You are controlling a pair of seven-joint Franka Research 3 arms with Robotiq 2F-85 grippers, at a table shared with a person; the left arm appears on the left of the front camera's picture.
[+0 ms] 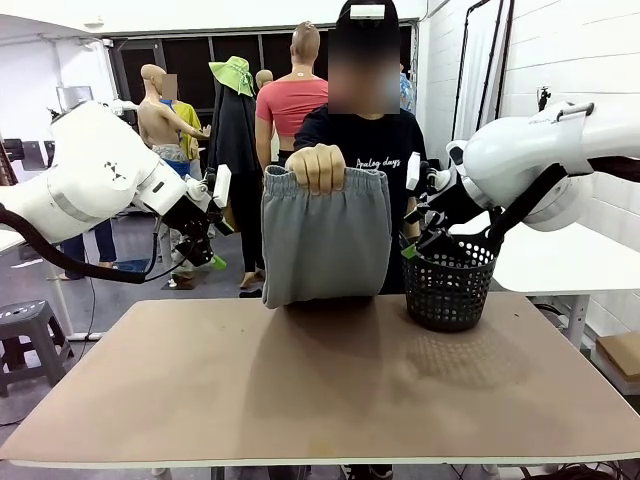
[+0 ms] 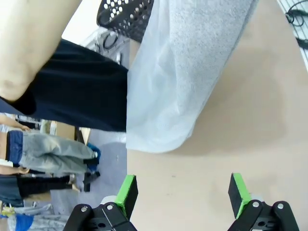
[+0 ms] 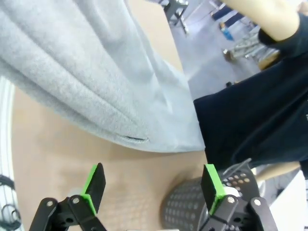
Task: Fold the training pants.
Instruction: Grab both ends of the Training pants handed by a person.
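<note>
hanging w/ jaws spread wide and nothing between them, the left gripper [image 2: 183,192] looks past its green pads at bare tabletop, w/ the cloth well beyond. the right gripper [image 3: 153,185] is just as far apart and just as empty, w/ the black mesh basket [image 1: 448,285] crowding one pad in its wrist view.

between the two arms, the training pants [image 1: 325,240] hang from the person's hand [image 1: 318,165]. that hand bunches the waistband at its middle. the grey fabric drops in a doubled-up slab, and its bottom end looks to brush the far edge of the table [image 1: 300,390].

likely trouble, judged from this layout:
- the right arm sits so near the basket that a reach twd the pants could clip it and shove it across or off the table.
- the cloth hangs in several layers, so a pinch at the side may catch only the outer one. the rest would sag and the fold would come out crooked.
- only one hand holds the waistband, so any tug from either side could swing or twist the pants, or pull them free.
- the person's fingers are right at the waistband, so closing in high risks nipping them. lower corners look safer.
- if let go early, the fabric could slump off the far edge.
</note>
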